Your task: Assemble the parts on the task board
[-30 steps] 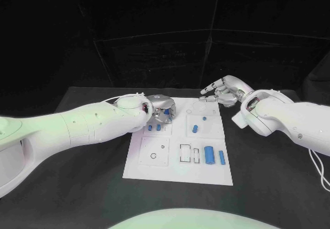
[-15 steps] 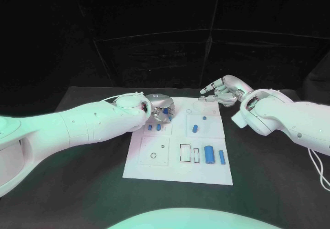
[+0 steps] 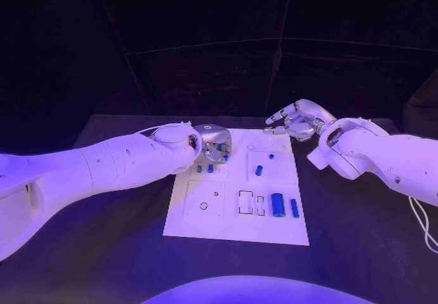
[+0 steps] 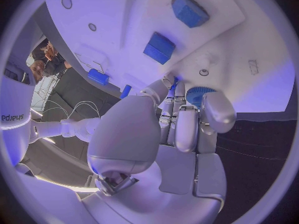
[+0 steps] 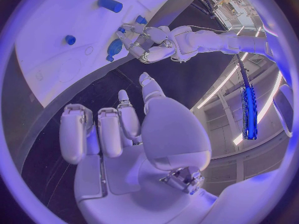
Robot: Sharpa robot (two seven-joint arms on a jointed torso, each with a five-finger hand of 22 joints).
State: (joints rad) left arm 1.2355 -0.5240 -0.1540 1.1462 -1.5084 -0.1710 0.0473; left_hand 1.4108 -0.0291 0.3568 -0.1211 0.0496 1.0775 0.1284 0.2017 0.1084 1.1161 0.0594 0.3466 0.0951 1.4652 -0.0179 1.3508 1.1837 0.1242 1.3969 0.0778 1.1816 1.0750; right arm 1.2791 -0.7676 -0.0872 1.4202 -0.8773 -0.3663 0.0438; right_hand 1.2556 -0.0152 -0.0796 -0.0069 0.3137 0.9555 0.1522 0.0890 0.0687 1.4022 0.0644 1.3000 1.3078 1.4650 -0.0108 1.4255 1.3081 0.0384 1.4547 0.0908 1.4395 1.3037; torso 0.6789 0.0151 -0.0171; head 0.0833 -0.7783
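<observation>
The white task board (image 3: 228, 223) lies in the middle of the table. My left hand (image 3: 214, 142) hovers over its far left corner and pinches a small round blue part (image 4: 198, 93) in its fingertips (image 4: 215, 109). Just nearer than that hand, two small blue parts (image 3: 204, 168) stand on the board, seen as blocks (image 4: 161, 47) in the left wrist view. A blue peg (image 3: 258, 170) and a tiny blue part (image 3: 271, 156) sit to their right. Two blue cylinders (image 3: 277, 204) lie near the front right. My right hand (image 3: 297, 120) hangs beyond the far right corner, fingers apart, holding nothing.
Two empty rectangular slots (image 3: 245, 201) and small round holes (image 3: 204, 205) mark the board's near half. The black table (image 3: 109, 253) surrounds the board. In the right wrist view, the board (image 5: 56, 20) and my left hand (image 5: 149, 42) lie ahead of the right hand (image 5: 124, 129).
My left hand has moved only slightly. The right hand has barely moved.
</observation>
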